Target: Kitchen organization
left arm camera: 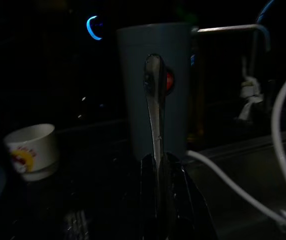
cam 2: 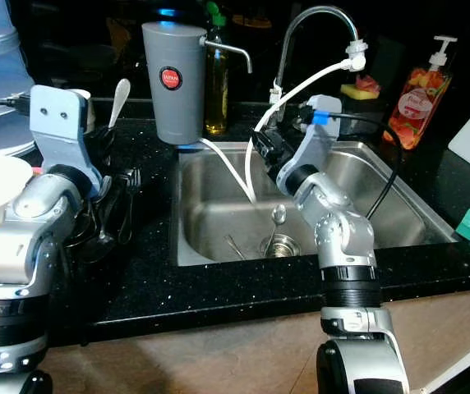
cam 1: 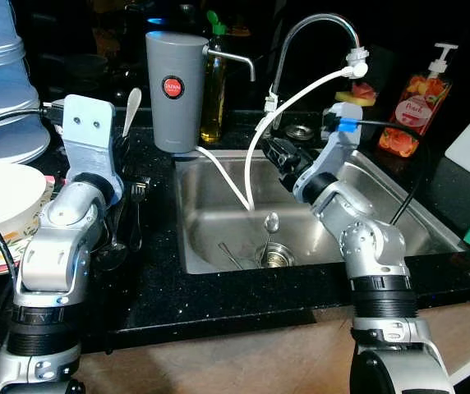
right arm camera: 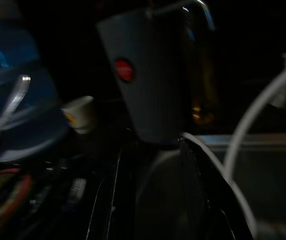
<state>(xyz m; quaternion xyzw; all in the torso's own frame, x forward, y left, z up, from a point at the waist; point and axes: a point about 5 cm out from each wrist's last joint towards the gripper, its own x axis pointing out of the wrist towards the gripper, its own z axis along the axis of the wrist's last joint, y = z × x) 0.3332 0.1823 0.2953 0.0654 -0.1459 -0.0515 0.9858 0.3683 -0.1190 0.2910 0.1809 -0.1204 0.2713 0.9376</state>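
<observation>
Your black bench (cam 1: 161, 287) carries the steel sink (cam 1: 210, 205), with a grey jug (cam 1: 175, 90) behind its left corner. Your right hand (cam 2: 266, 144) hangs over the sink, fingers spread and empty. Your left hand (left arm camera: 159, 172) pinches a spoon (left arm camera: 154, 95) upright beside the jug. You look mid-transfer: next, find the spoon a spot, then fetch the second spoon (cam 1: 270, 223) by the drain.

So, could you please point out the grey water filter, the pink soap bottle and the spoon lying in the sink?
grey water filter (cam 1: 175, 94), left eye view, middle of its body.
pink soap bottle (cam 1: 413, 115), left eye view, on its label.
spoon in the sink (cam 1: 272, 222), left eye view, on its bowl.
</observation>
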